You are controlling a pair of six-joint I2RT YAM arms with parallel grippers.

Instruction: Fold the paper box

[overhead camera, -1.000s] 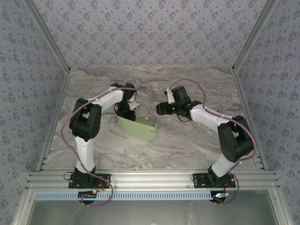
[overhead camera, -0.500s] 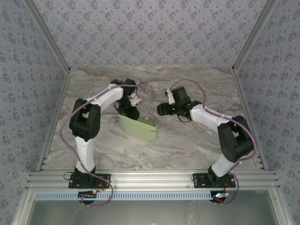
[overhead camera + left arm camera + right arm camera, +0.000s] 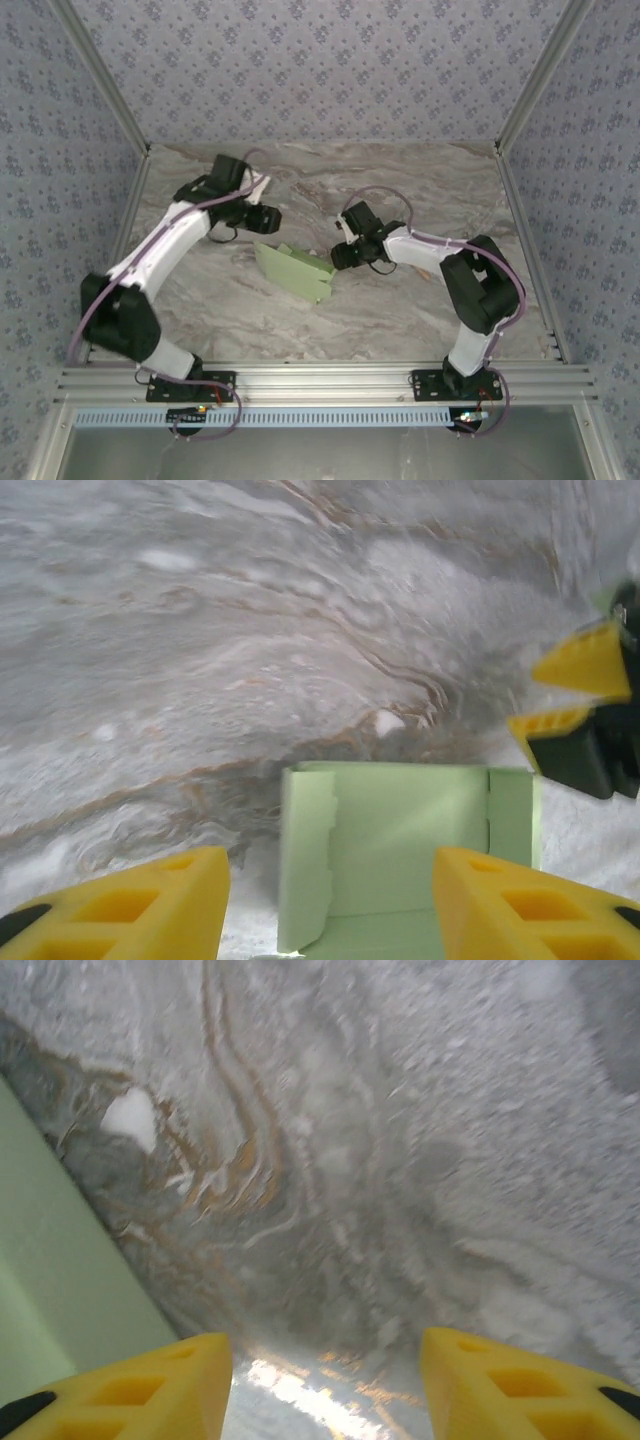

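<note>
Tabletop (image 3: 420, 170) w/ grey-white marble print & tan veins, evenly lit. Back wall (image 3: 320, 70) & side walls (image 3: 45, 200) in blue-grey wallpaper w/ small floral repeat, alu posts (image 3: 100, 72) at the rear corners. Alu rails (image 3: 320, 380) run along the near edge, pale blue slotted strip (image 3: 300, 415) just below.

paper box (image 3: 295, 270) on table (image 3: 400, 180), seemingly central

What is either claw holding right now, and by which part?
Nothing. Left claw and right claw are both open; the paper box lies free on the table.
</note>
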